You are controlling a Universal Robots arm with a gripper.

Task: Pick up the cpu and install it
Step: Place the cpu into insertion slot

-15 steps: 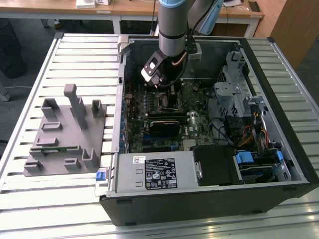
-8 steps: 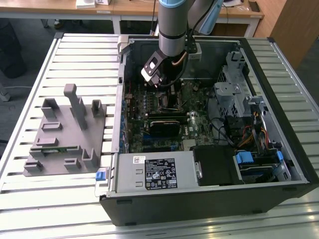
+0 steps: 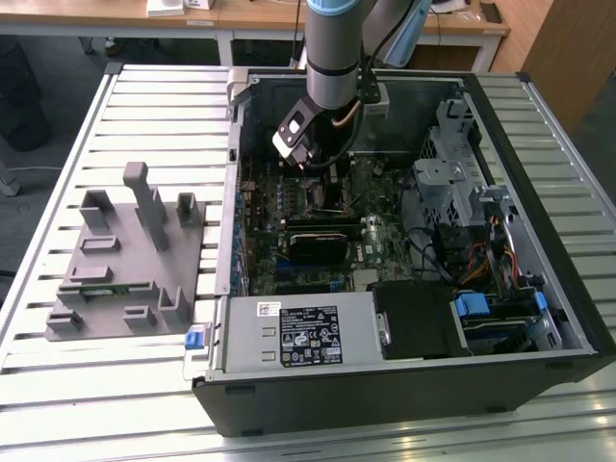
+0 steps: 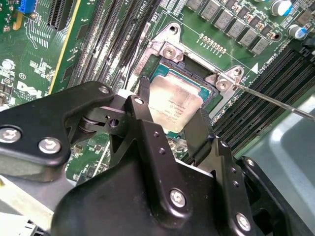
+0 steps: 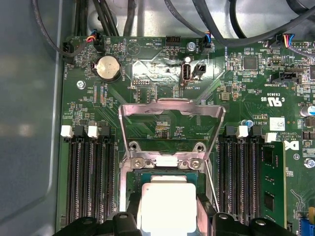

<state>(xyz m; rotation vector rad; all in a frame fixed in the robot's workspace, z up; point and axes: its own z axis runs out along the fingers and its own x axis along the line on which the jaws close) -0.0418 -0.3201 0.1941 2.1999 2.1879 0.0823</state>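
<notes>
Closest to your lens sits the black gripper (image 4: 170, 113), its two fingers (image 4: 141, 98) clamped on opposite edges of the cpu (image 4: 174, 101), whose silver top faces you. You have the cpu right at the CPU socket (image 4: 162, 73), square to its frame in both wrist views. Whether it is fully bedded in the socket or resting just above it, you cannot tell from here. At one edge of the socket the metal load plate (image 5: 170, 104) stands swung open, and the thin retention lever (image 4: 275, 101) juts away from one corner of the socket. Black memory slots (image 5: 88, 182) flank the socket on both sides, with a green memory stick (image 5: 270, 182) seated beyond the empty ones on one side. Around the socket spreads the green motherboard (image 3: 385, 241), lying inside the open computer case (image 3: 568, 279). By my reading you are at the placing step. It calls for the chip to lie flat and match the socket's outline before the grip loosens.
</notes>
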